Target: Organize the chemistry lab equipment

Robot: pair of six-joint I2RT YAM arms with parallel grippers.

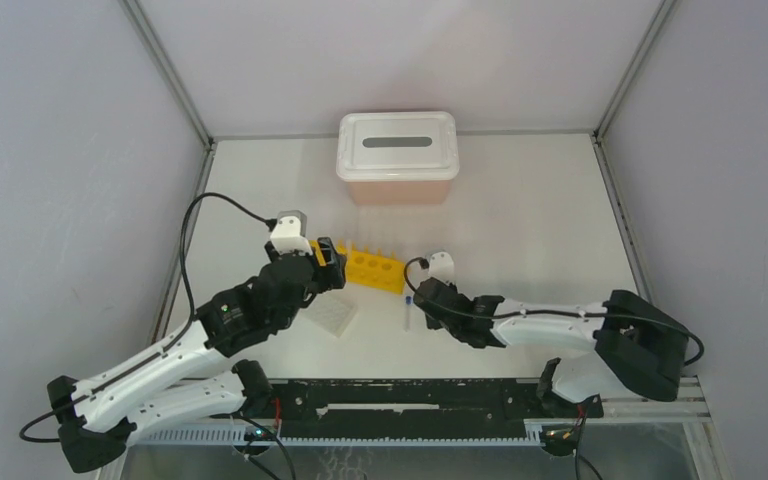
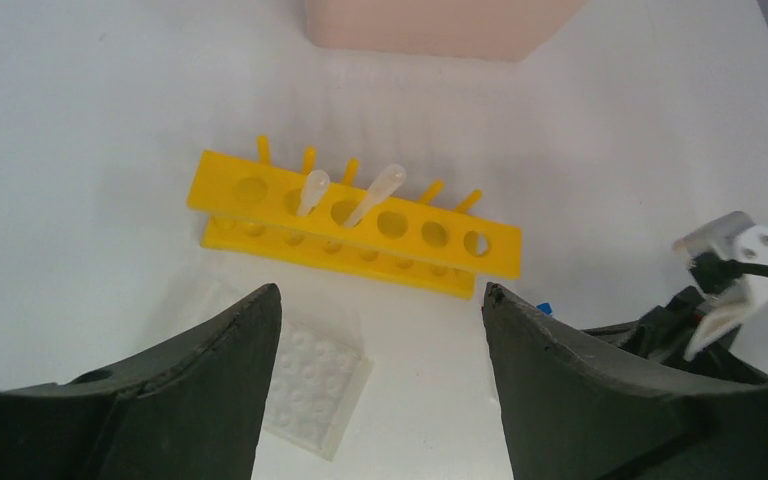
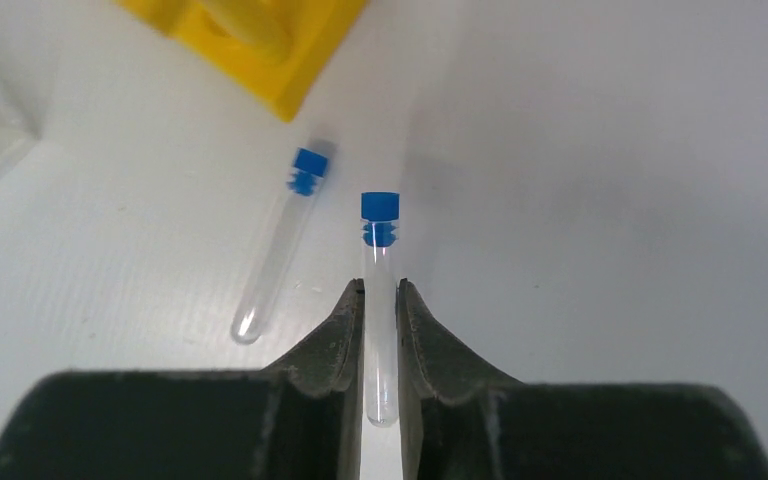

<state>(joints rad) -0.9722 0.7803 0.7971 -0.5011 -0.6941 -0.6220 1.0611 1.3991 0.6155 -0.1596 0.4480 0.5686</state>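
Note:
The yellow tube rack (image 1: 373, 268) lies mid-table; in the left wrist view the rack (image 2: 360, 225) holds two clear tubes (image 2: 312, 190) in its holes. A clear gridded well plate (image 2: 315, 385) lies just in front of it. My left gripper (image 2: 380, 300) hovers open above the plate and the rack, with nothing between its fingers. My right gripper (image 3: 380, 290) is shut on a blue-capped vial (image 3: 380, 250), cap pointing away from the wrist. A second blue-capped vial (image 3: 280, 240) lies on the table just to its left, near the rack's corner (image 3: 260, 40).
The pink box with a white slotted lid (image 1: 397, 158) stands at the back centre. Grey walls close in the table on both sides. The right arm's wrist (image 2: 730, 280) sits close to the rack's right end.

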